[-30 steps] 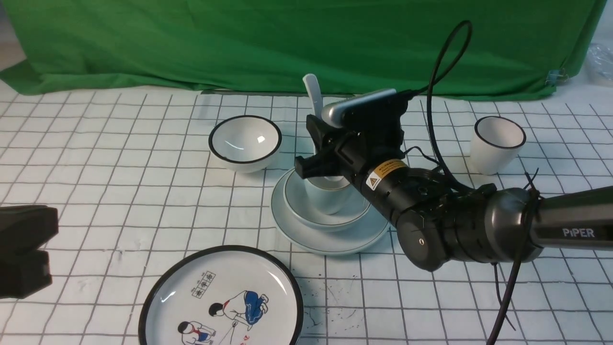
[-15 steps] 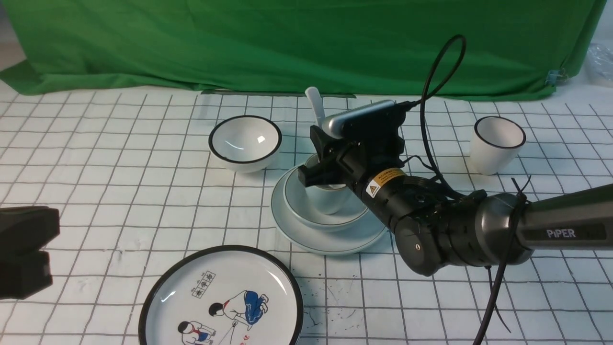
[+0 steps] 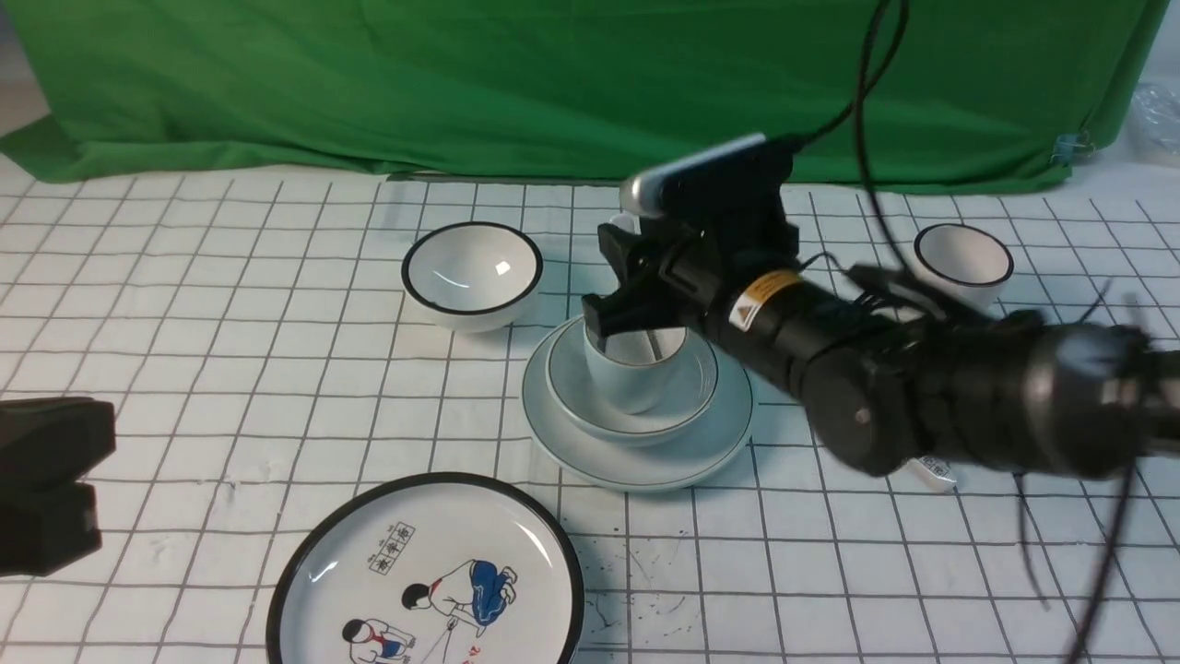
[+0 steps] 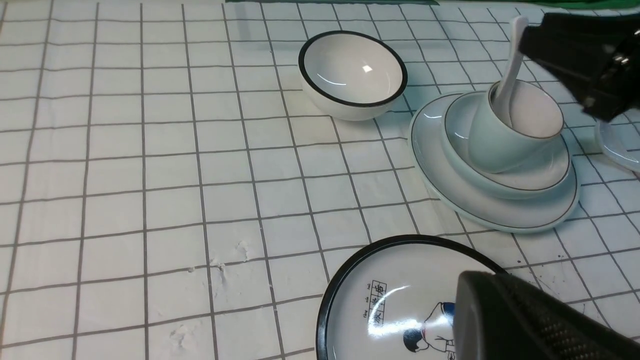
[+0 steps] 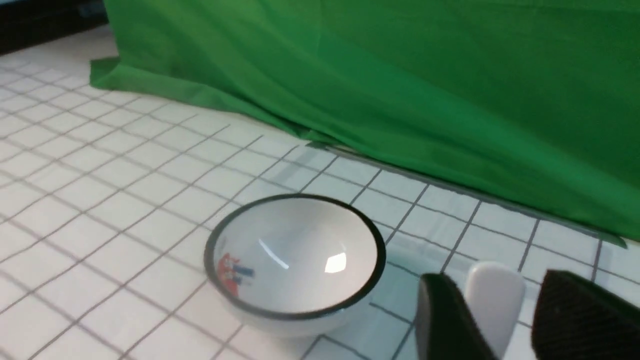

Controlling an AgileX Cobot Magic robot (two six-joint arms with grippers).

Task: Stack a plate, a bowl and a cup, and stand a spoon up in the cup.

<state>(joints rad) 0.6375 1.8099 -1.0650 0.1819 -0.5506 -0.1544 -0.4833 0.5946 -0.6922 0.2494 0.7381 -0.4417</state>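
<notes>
- The left gripper [image 3: 97, 484] is clenched on nothing. It sits at the near left edge of the bench [image 3: 230, 369], well apart from the work.
- The cartoon plate [image 3: 424, 576] lies near, left of centre. The black-rimmed bowl [image 3: 472, 275] sits farther back, just left of the stack, and would crowd any sweep to the left.
- At centre the plate [image 3: 599, 456] carries the bowl [image 3: 572, 387], and the bowl carries the cup [image 3: 631, 378]. The spoon [image 4: 511, 65] stands in the cup, its handle leaning on the rim.
- All four look like glazed ceramic, so they are probably stiff, slick and easy to chip. The spoon seems light, and a sideways nudge could slide it round the rim or rock the cup. High on the handle is the safest place to hold it.
- The right gripper [image 3: 608, 281] hovers over the cup with its jaws apart on either side of the handle's tip. A gap shows on one side, but I cannot tell whether the other finger touches the handle.
- The white cup [image 3: 963, 263] stands far right, behind the right arm. It could be struck if the arm swings back that way.
</notes>
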